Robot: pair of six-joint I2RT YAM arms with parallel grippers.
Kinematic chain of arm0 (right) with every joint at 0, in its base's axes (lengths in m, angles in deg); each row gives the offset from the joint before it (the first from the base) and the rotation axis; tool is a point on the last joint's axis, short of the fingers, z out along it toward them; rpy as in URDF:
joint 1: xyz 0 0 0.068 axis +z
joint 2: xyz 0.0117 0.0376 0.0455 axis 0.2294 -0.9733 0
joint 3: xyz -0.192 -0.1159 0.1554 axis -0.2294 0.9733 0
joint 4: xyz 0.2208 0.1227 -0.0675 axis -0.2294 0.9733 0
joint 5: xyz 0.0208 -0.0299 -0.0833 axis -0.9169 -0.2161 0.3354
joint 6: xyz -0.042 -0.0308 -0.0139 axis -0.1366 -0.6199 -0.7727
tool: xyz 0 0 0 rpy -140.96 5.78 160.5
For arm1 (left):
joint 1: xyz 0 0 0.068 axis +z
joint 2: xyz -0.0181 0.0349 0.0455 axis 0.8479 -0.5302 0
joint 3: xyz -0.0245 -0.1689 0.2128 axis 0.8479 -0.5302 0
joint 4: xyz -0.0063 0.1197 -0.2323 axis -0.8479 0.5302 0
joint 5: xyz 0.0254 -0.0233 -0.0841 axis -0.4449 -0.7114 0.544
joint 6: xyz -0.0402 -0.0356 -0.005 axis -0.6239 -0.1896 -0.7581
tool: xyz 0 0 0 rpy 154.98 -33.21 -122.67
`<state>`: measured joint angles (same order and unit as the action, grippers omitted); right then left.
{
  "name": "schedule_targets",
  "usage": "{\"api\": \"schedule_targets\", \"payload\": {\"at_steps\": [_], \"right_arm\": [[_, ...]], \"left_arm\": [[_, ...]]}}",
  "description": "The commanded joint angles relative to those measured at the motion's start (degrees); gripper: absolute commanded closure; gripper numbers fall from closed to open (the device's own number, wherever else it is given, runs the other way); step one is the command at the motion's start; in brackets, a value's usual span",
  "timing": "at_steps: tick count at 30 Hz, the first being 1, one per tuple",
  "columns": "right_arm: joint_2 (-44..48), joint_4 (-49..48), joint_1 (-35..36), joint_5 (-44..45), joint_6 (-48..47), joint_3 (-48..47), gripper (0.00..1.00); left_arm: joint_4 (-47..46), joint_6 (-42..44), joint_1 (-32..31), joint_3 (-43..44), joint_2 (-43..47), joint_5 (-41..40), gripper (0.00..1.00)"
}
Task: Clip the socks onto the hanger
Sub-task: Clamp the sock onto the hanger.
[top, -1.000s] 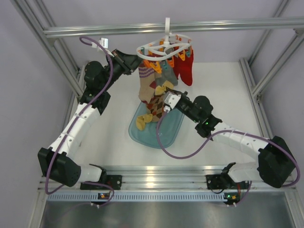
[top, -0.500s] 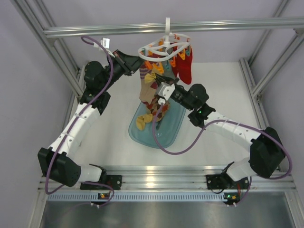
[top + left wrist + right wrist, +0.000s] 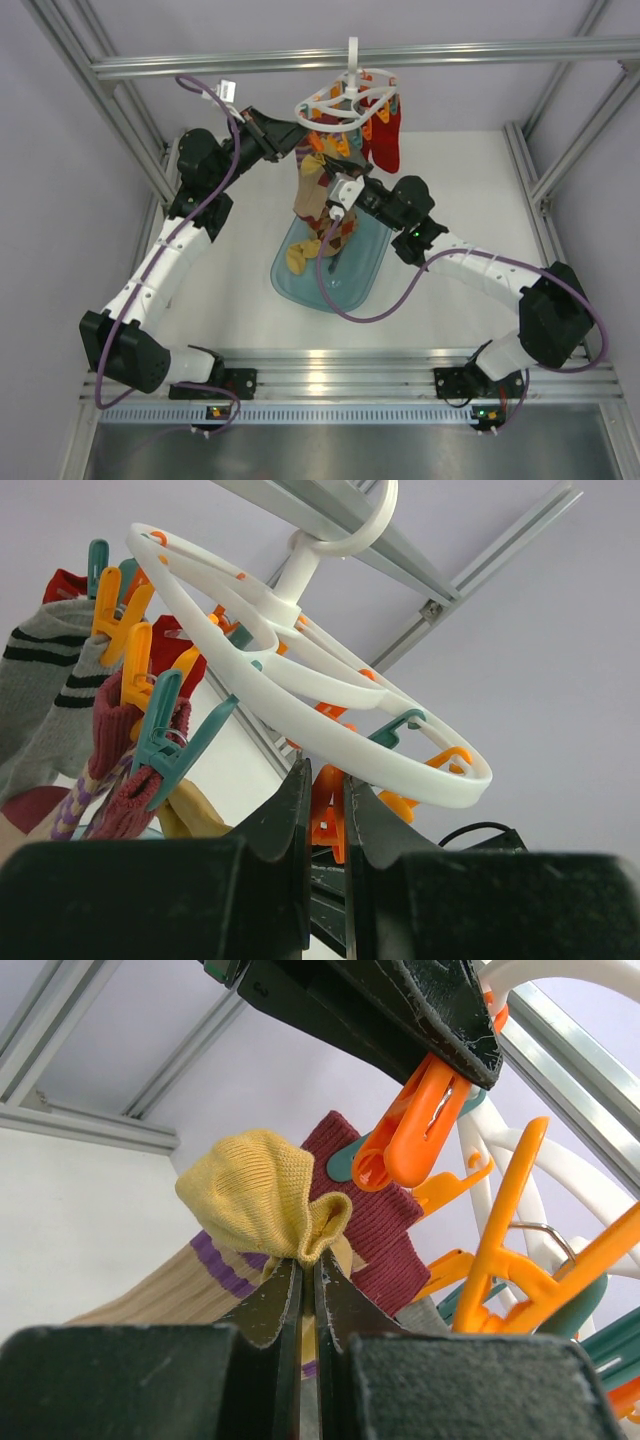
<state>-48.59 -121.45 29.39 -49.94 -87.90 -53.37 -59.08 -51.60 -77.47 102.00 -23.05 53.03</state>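
Both pinched tight.
The left fingers [image 3: 288,815] clamp an orange clip [image 3: 326,818]; the right fingers [image 3: 268,1305] grip a yellow sock [image 3: 262,1195].

We log the hanger [image 3: 283,588] hooked on the frame bar [image 3: 200,63]; socks [image 3: 385,140] hang beneath it, above the tray [image 3: 355,285] on the bench [image 3: 470,200]. Left gripper [image 3: 322,780] on a clip [image 3: 415,1135] at the hanger's left rim; right gripper [image 3: 310,1270] below, pinching one sock [image 3: 265,1195].

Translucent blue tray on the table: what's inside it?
A mustard yellow sock lies at the left edge of the translucent blue tray, and an argyle-patterned sock shows over its middle. The tray's far end is covered by the hanging socks and the right arm.
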Motion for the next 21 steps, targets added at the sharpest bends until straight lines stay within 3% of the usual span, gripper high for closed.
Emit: {"api": "schedule_targets", "payload": {"at_steps": [1, 21], "right_arm": [[0.88, -4.58, 0.5, -0.51, 0.91, -2.88, 1.0], [5.62, -4.14, -1.52, -1.03, 2.84, 1.6, 1.0]], "left_arm": [[3.17, -0.06, -1.34, -0.96, -3.03, 1.61, 1.0], [3.61, 0.99, -1.17, -0.34, -3.56, 0.99, 1.0]]}}
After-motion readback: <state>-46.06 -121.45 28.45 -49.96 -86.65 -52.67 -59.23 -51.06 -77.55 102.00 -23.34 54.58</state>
